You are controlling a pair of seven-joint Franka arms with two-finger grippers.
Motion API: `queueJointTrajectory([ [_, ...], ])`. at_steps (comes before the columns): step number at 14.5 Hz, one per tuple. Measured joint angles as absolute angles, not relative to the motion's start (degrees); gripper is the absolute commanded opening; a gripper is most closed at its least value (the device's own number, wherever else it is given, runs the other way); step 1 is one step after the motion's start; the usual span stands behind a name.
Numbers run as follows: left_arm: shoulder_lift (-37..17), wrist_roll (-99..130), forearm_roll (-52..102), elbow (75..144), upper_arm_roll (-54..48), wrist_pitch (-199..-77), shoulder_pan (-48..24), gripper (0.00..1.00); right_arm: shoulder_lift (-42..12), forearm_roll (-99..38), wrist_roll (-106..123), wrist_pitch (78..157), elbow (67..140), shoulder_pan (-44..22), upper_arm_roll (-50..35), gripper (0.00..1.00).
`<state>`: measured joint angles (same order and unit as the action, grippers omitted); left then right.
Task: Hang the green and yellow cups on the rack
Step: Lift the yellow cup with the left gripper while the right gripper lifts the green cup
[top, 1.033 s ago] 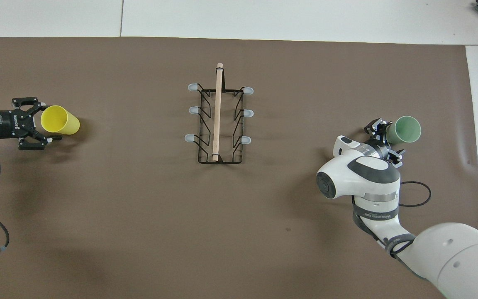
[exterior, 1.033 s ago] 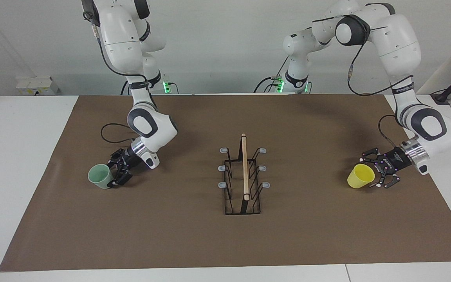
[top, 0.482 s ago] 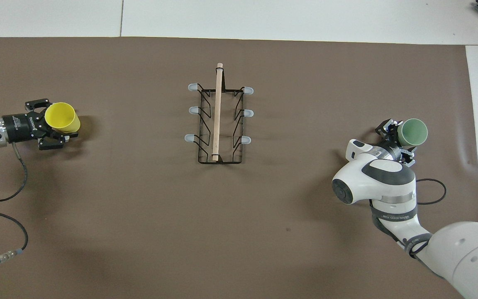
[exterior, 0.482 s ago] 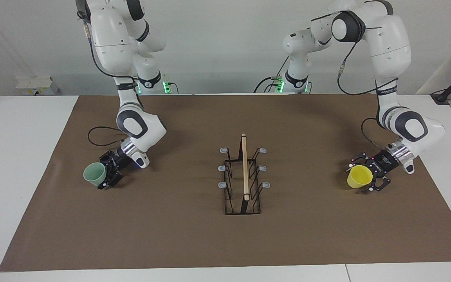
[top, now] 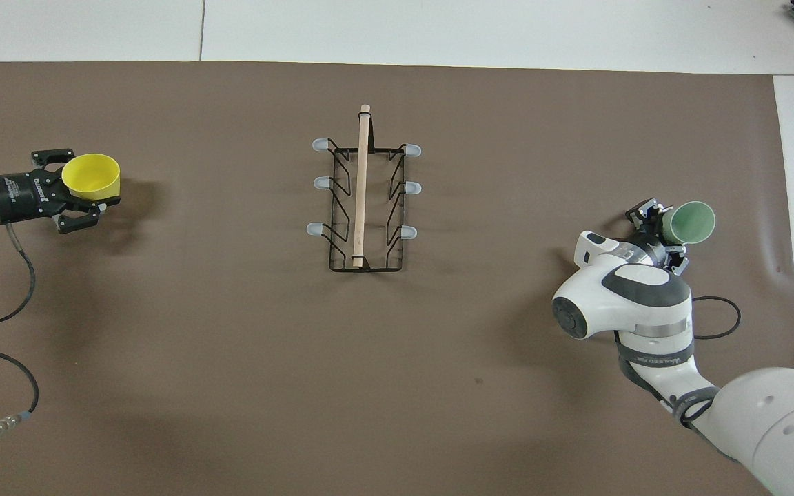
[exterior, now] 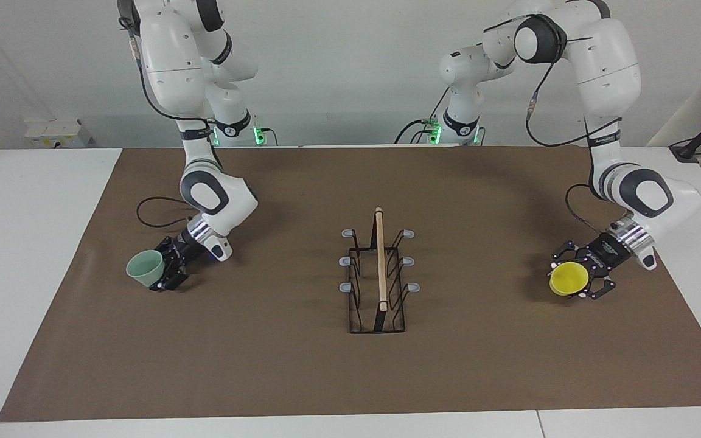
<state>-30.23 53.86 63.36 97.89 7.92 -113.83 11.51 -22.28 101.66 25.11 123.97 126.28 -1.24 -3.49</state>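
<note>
The rack is seen standing at the middle of the brown mat, its wooden rod handle running along the top and its grey-tipped pegs sticking out on both sides. No cup is hung on any peg yet.

Toward the left arm's end of the table, the yellow cup is gripped by the left gripper, the fingers being closed onto the cup's body from both sides. The cup is tilted, with its open mouth facing mostly upward. Whether it is touching the mat cannot be told; a shadow is cast on the mat just beside it in the overhead view.

At the right arm's end, the green cup is clamped in the right gripper, again by its narrow part, with the mouth pointed away from the wrist and angled upward. In the overhead view it is seen jutting out past the black fingers.

Both cups are held well apart from the rack, one to each side of it.
</note>
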Motion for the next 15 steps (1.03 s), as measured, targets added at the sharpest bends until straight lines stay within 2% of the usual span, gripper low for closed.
queueJointTrajectory([
  [3,-27.53,53.94,56.61,93.82,7.82,-113.83,8.83,0.0,-22.05,101.58,24.97,123.97,125.94,-1.47,-3.83,0.0],
  [7,-22.57,53.97,45.51,92.1,7.79,-113.87,3.39,0.0,-19.55,95.57,24.54,126.39,125.18,-1.64,-3.93,0.0],
  [11,-17.28,55.34,29.44,92.12,7.7,-113.86,-6.22,0.0,-15.81,82.03,26.59,130.02,125.05,-1.63,-3.92,0.0],
  [15,-14.79,60.89,11.99,92.22,7.67,-113.88,-15.57,0.0,-11.1,62.45,35.23,135.17,124.55,-1.32,-3.89,0.0],
])
